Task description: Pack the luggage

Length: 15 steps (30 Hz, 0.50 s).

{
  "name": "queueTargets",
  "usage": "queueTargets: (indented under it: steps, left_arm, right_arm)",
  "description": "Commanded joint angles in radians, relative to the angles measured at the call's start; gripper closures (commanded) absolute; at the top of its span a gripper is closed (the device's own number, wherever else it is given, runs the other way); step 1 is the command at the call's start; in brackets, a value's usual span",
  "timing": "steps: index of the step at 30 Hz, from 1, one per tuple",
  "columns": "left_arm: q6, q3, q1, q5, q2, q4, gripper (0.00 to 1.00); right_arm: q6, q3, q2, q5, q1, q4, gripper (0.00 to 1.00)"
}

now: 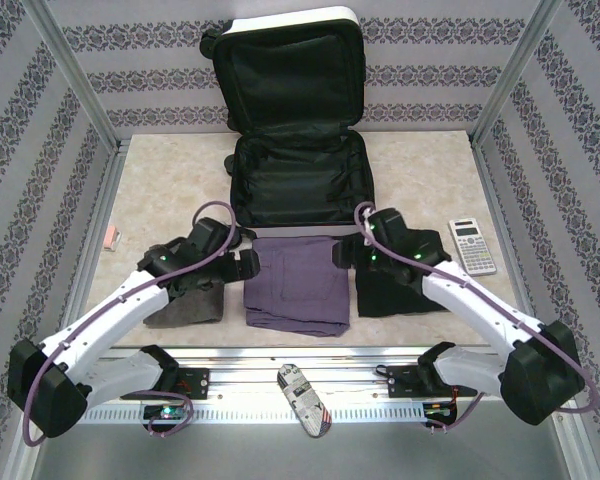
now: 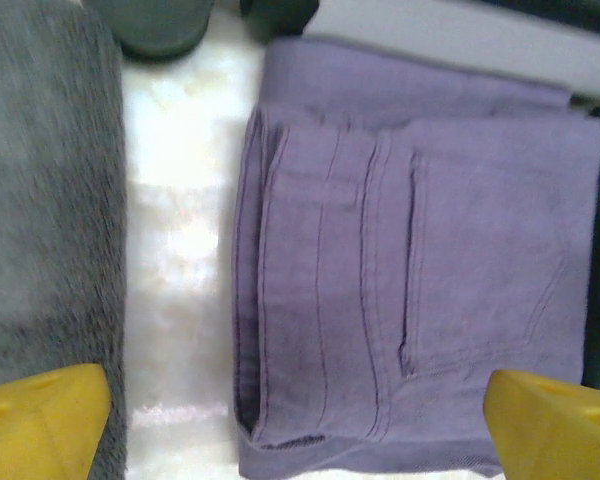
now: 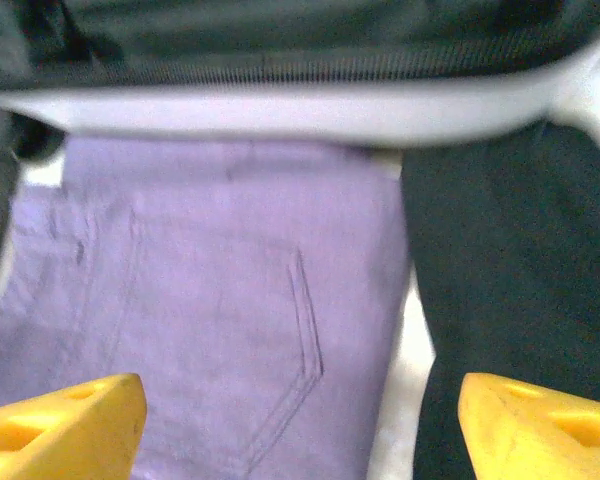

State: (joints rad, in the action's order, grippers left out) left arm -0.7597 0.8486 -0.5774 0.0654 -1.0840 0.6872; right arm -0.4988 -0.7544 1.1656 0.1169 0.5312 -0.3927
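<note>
Now your left tool and right tool hang wide over the purple jeans, 6 o'clock of the luggage. You look set for the pickup: pinch both edges, then lift.

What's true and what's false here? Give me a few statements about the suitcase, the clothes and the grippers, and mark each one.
1. The luggage lies open, lid raised. True.
2. The folded purple trousers are packed inside it. False: they lie on the table in front of it.
3. A calculator lies at the table's right side. True.
4. The cloth left of the trousers is black. False: it is a grey cloth; the black garment lies on their right.
5. The left gripper and right gripper both have open jaws. True.
</note>
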Motion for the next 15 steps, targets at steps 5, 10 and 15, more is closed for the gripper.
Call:
queueTargets:
  steps: [5, 10, 15]
  left_arm:
    - [-0.103, -0.051, -0.059, 0.019, -0.106, -0.083, 0.05]
    - [-0.108, -0.084, -0.059, 0.082, -0.192, -0.187, 0.05]
    - [-0.096, -0.062, -0.059, 0.103, -0.268, -0.200, 0.05]
  right_arm:
    - [-0.191, 0.113, 0.020, -0.029, 0.073, 0.077, 0.21]
    - [-0.225, 0.142, 0.036, -0.049, 0.082, 0.115, 0.22]
    - [-0.233, 0.142, 0.090, -0.044, 0.084, 0.142, 0.24]
